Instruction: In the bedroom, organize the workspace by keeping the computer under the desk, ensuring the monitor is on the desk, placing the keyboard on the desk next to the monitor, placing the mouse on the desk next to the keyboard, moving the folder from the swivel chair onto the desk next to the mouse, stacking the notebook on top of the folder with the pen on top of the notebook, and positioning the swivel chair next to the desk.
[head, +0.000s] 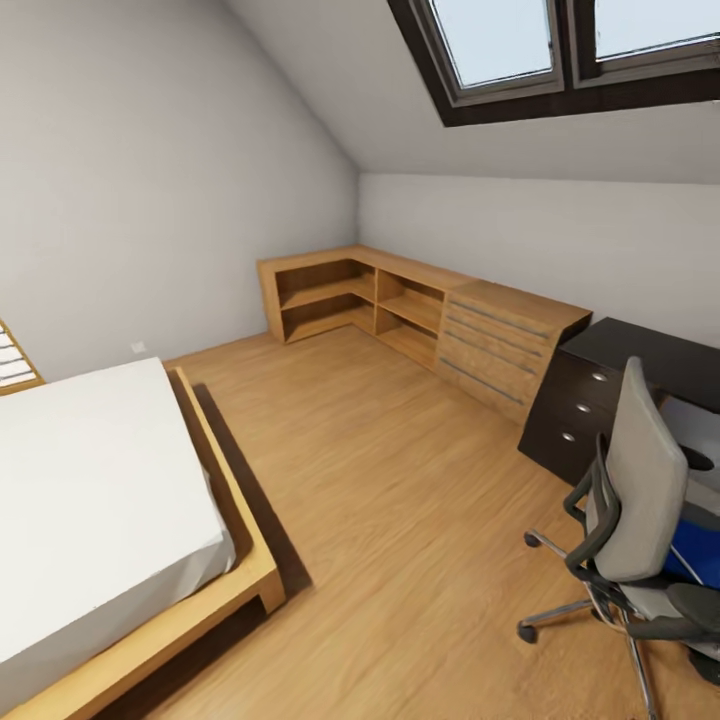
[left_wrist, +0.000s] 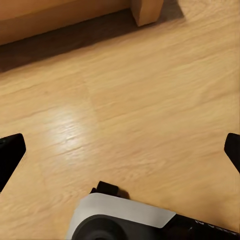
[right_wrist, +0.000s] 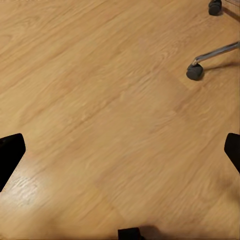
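The swivel chair (head: 640, 520) stands at the head view's right, just beside the dark worktop (head: 650, 350), with a blue folder (head: 695, 555) lying on its seat. A bed (head: 100, 520) takes the left side, low wooden shelves (head: 400, 300) line the far wall, and open wood floor (head: 400, 480) lies between. Left gripper (left_wrist: 120, 150) and right gripper (right_wrist: 120, 150) hang over bare floor, jaws wide apart; chair casters (right_wrist: 195, 71) sit near the right one

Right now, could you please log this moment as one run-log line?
phase: approaching | swivel chair at right, blue folder on seat | desk behind chair | left tool open, empty | right tool open, empty
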